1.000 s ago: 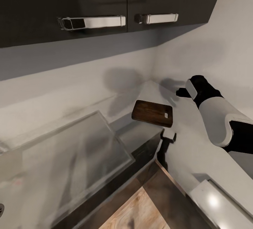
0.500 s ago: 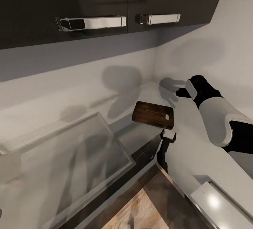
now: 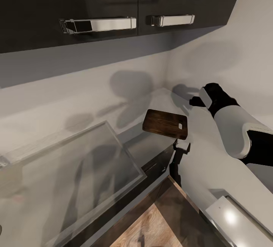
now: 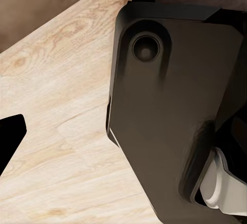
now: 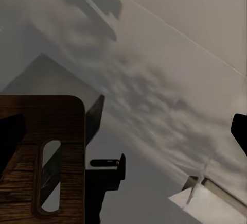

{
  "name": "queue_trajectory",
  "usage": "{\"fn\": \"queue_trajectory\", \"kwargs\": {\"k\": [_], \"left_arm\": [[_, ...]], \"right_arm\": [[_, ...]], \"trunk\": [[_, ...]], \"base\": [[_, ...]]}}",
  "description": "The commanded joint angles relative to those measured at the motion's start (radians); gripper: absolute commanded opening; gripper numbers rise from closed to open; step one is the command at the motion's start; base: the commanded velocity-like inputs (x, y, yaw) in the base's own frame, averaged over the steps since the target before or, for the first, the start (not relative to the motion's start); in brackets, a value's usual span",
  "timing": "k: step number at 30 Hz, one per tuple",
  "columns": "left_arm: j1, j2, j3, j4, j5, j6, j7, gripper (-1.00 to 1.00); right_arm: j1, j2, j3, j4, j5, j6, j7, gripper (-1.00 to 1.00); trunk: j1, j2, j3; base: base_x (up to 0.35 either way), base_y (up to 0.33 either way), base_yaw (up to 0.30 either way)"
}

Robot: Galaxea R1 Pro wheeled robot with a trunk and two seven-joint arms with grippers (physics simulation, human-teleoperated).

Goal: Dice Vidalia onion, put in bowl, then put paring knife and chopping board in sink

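The brown wooden chopping board lies at the inner corner of the grey countertop, its handle slot toward my right arm. In the right wrist view the chopping board sits low beside one dark fingertip. My right gripper hovers just beyond the board's far corner, apart from it, and is open with nothing between its fingers. My left gripper hangs over the pale wood floor, one dark fingertip at the edge, spread wide. Onion, knife and bowl are out of view.
Dark wall cabinets with chrome handles hang overhead. The glossy sink is set in the counter to the left. A black bracket-like piece sticks up at the counter's front edge below the board. A white appliance sits at the near right.
The head view has shifted slightly, so the glossy sink sits a little differently in the picture. The right gripper has barely moved, and the board lies where it was.
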Motion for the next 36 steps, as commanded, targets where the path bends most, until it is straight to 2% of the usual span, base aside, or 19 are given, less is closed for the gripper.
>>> {"fn": "queue_trajectory", "kwargs": {"k": [1, 6, 21, 36], "left_arm": [[-0.001, 0.0, -0.008, 0.002, 0.008, 0.0, 0.001, 1.0], [-0.001, 0.0, -0.008, 0.002, 0.008, 0.0, 0.001, 1.0], [-0.001, 0.0, -0.008, 0.002, 0.008, -0.001, 0.0, 1.0], [-0.001, 0.0, -0.008, 0.004, 0.008, -0.001, 0.0, 1.0]], "right_arm": [[-0.001, 0.001, -0.006, 0.003, 0.003, -0.01, -0.001, 1.0], [-0.001, 0.001, -0.006, 0.03, 0.003, -0.038, -0.001, 1.0], [0.004, 0.001, -0.006, 0.041, 0.003, -0.044, -0.001, 1.0], [0.043, 0.001, -0.006, 0.056, 0.002, -0.045, -0.001, 1.0]], "trunk": [[0.001, -0.002, -0.002], [0.001, -0.002, -0.002], [0.001, -0.002, -0.002], [0.001, -0.002, -0.002]], "base": [[0.0, 0.0, 0.0], [0.0, 0.0, 0.0], [0.0, 0.0, 0.0], [0.0, 0.0, 0.0]]}}
